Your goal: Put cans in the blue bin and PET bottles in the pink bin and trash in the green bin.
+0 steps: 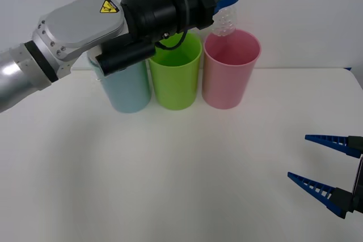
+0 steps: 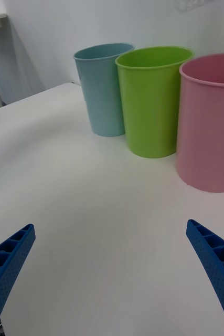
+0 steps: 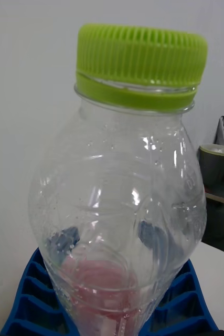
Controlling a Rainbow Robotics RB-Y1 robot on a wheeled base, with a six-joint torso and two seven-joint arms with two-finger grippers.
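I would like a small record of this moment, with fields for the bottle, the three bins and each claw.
bottle: clear PET bottle with lime-green cap, held upright above the pink bin
bins: blue bin, green bin and pink bin in one row on the white table, green in the middle
left claw: shut on the bottle, over the pink bin
right claw: open, well above the table, apart from the bins
status: bottle not yet released

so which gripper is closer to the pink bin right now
Left. The left gripper holds the PET bottle just above the pink bin. The right gripper sits open, high above the table's front right, well away.
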